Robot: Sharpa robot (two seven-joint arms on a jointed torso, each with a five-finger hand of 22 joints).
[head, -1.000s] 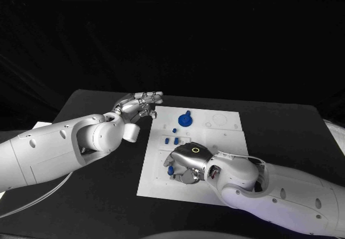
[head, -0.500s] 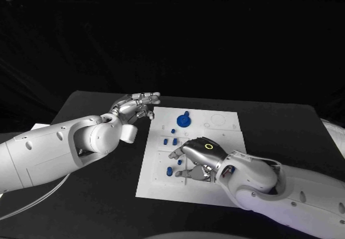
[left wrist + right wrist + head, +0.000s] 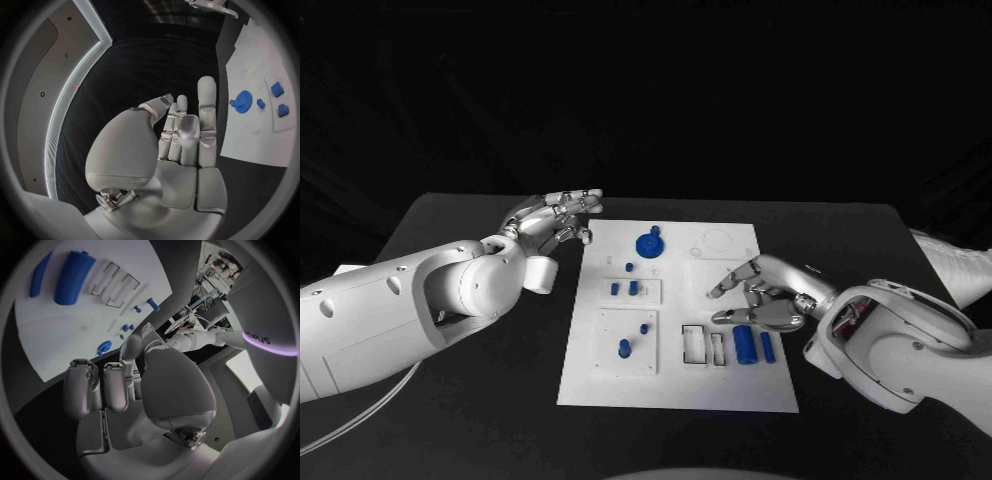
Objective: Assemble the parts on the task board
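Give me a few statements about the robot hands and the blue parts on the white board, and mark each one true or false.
1. The right robot hand holds a blue part. False: it holds nothing, its fingers apart above the task board.
2. The left robot hand hangs beside the board's far left corner, off the plate. True.
3. The blue gear lies near the board's far edge. True.
4. The two long blue pieces sit on the black table. False: they sit on the board, near the right robot hand.

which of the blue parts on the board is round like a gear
The blue gear at the task board's far end; the other blue parts are small pegs or long blocks.
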